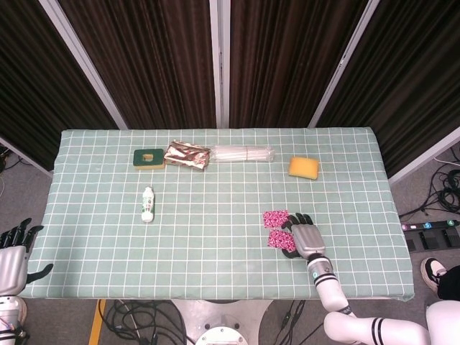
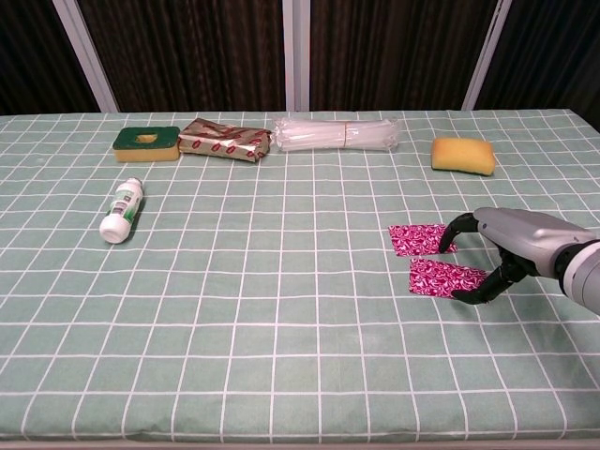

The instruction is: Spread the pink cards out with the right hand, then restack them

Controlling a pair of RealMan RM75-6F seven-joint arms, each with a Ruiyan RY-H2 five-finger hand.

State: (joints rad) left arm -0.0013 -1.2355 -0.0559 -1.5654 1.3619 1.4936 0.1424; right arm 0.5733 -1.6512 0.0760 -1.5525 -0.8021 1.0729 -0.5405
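A bench [image 1: 215, 266] draped in a green checked cloth fills the middle of both views. In the head view the right hand [image 1: 304, 236] sits at the lower right of the frame, palm down over the cloth; the chest view shows the same right hand [image 2: 511, 251] at the right edge, its dark fingers [image 2: 480, 289] curled down and apart, the tips resting on or at the edge of the pink cards without closing round them. The left hand [image 1: 14, 248] hangs at the lower left corner of the head view, off the bench edge, fingers apart and holding nothing.

Along the top of the cloth lies a clear bundle of plastic straws [image 2: 337, 134], roughly centre. Just left of it, touching or nearly so, is a crinkled foil packet [image 2: 223, 139], and left again a green sponge [image 2: 146, 142] with a pale hole in its top. A yellow sponge [image 2: 463, 155] sits alone at the upper right.

The pink cards [image 2: 441, 276] lie right of centre as two separate patches: one card nearer the camera under the fingertips, and a second [image 2: 418, 239] just above it, with a strip of cloth showing between them. In the head view they show as two pink patches [image 1: 276, 217] just left of the hand.

A small white bottle [image 2: 122, 210] with a green label lies on its side at the left.
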